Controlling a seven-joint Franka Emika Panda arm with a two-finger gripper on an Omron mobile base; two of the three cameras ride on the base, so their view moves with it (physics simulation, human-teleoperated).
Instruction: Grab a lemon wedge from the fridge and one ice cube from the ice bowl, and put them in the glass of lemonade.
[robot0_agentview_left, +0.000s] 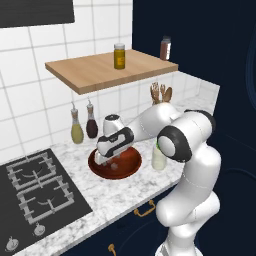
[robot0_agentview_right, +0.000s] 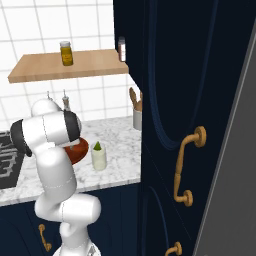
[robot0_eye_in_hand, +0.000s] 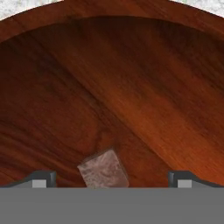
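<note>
Landmark: the wide, shallow, reddish-brown wooden ice bowl (robot0_agentview_left: 116, 165), which sits on the white marbled table (robot0_agentview_left: 100, 192) just right of the black gas hob (robot0_agentview_left: 35, 192).
Step in hand: fetching the ice cube; the white arm's two-finger gripper (robot0_agentview_left: 103, 161) hangs low over the bowl's left part.
Ice cube: a small pale, brownish-tinted translucent block (robot0_eye_in_hand: 103, 169) lies on the bowl's floor, between the two dark finger tips (robot0_eye_in_hand: 41, 178) in the hand view, a little nearer the left one.
Jaws: spread wide, nothing held; one tip on each side of the cube and apart from it.
Glass of lemonade: a small clear straight-sided tumbler with pale whitish-yellow liquid (robot0_agentview_right: 98, 158), on the table just right of the bowl and near the table's front edge.
Lemon wedge: a tiny yellow-green piece (robot0_agentview_right: 98, 146) sits at the top of the tumbler, so that half of the task looks done.
Next move calls for: a short drop until the tips straddle the cube, then a close; the cube is turned askew to the tips, so it may twist or slip out on the smooth wood.
After that: a lift clear of the rim and a short carry right to the tumbler.
</note>
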